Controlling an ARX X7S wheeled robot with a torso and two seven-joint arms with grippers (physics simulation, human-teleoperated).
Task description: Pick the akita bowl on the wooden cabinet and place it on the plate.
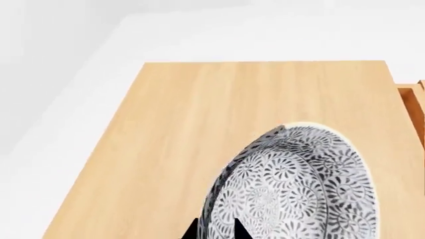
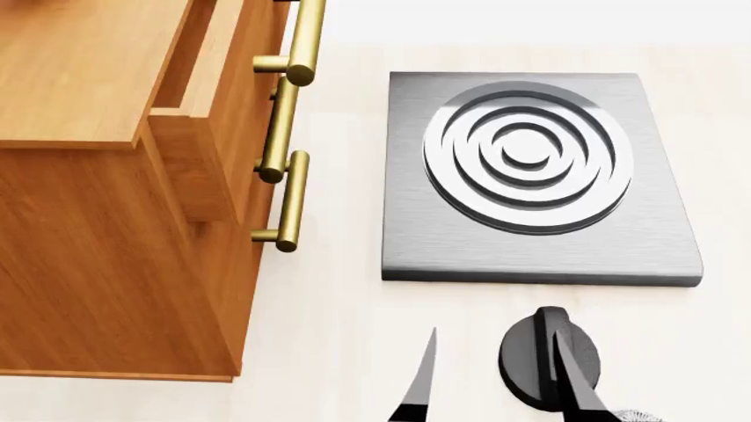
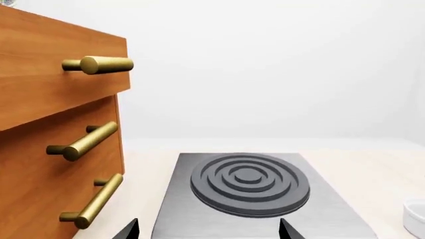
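The akita bowl (image 1: 299, 184), white with a grey flower pattern, is held tilted above the light top of the wooden cabinet (image 1: 199, 124) in the left wrist view. My left gripper (image 1: 214, 231) straddles the bowl's near rim, one black fingertip outside the wall and one inside, drawn close on it. The head view shows the cabinet (image 2: 105, 229) at the left, but neither the bowl nor the left arm. Low over the counter in front of the stove, my right gripper (image 2: 499, 387) is open and holds nothing. The plate is out of view.
A grey square stove (image 2: 534, 176) with a ringed burner lies right of the cabinet. Brass bar handles (image 2: 294, 198) stick out from the drawers, the upper one partly pulled out. A black round knob (image 2: 543, 352) sits near the right fingers. A white cup (image 3: 415, 219) stands at the far right.
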